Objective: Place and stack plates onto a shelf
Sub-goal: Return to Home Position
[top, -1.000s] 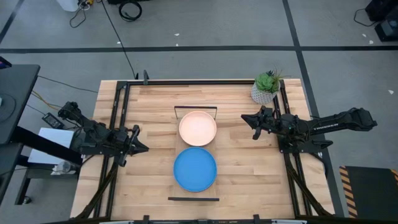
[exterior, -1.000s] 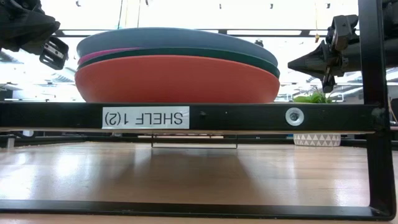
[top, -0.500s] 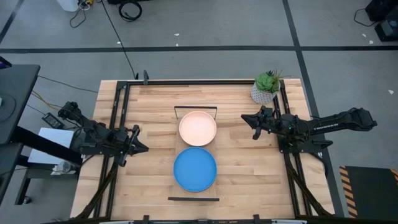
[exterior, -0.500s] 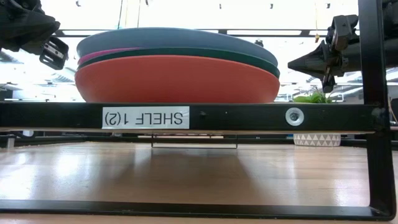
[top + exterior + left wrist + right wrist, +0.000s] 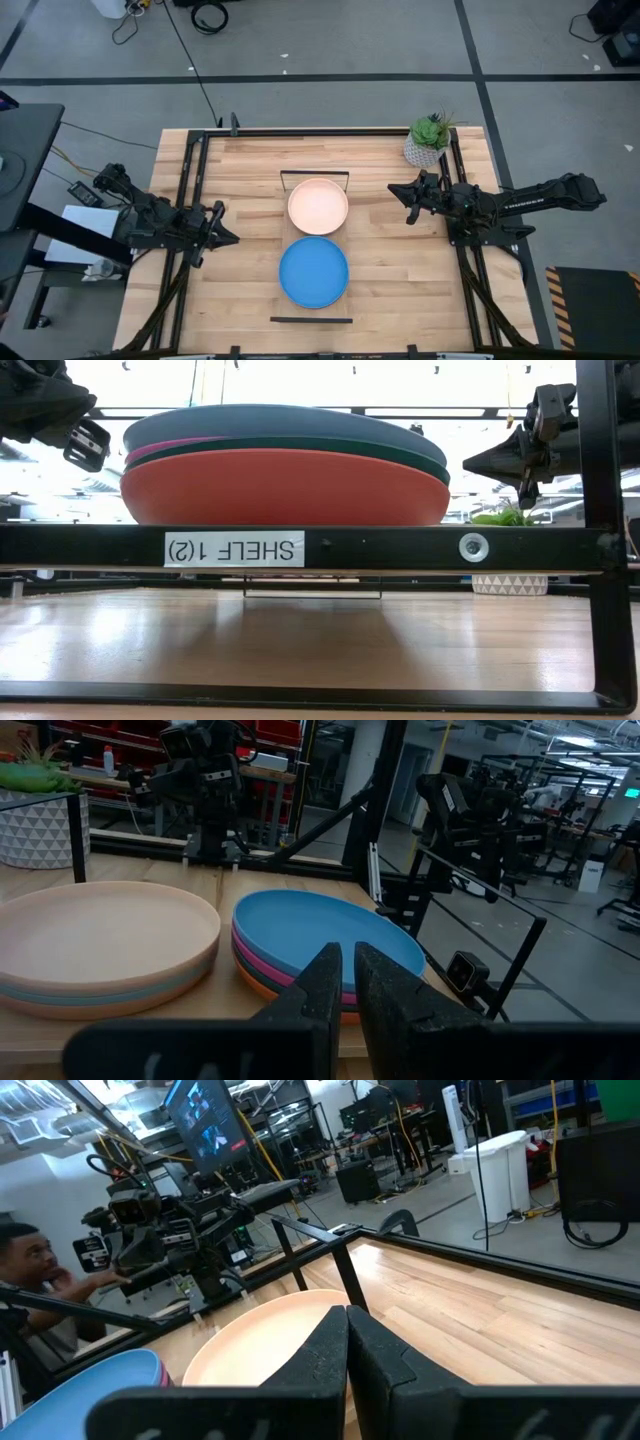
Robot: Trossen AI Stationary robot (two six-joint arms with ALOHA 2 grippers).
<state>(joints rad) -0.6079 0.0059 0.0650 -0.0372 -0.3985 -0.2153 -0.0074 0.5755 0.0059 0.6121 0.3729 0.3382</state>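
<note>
Two stacks of plates rest on the shelf point(image 5: 311, 320) at the middle of the table. The far stack has a cream plate point(image 5: 318, 206) on top, with light blue under it in the left wrist view point(image 5: 100, 935). The near stack is topped by a blue plate point(image 5: 313, 272); pink, teal and orange plates point(image 5: 285, 488) lie under it. My left gripper point(image 5: 232, 238) hovers shut left of the stacks, pointing at them. My right gripper point(image 5: 392, 189) hovers shut to their right, level with the cream plate point(image 5: 265, 1335). Neither touches a plate.
A small potted green plant point(image 5: 428, 141) stands at the table's far right corner, just behind my right arm. Black frame rails run along the table's left point(image 5: 190, 200) and right point(image 5: 462, 230) sides. The shelf's near rail carries a label point(image 5: 234, 548). A person point(image 5: 35, 1265) sits beyond the table.
</note>
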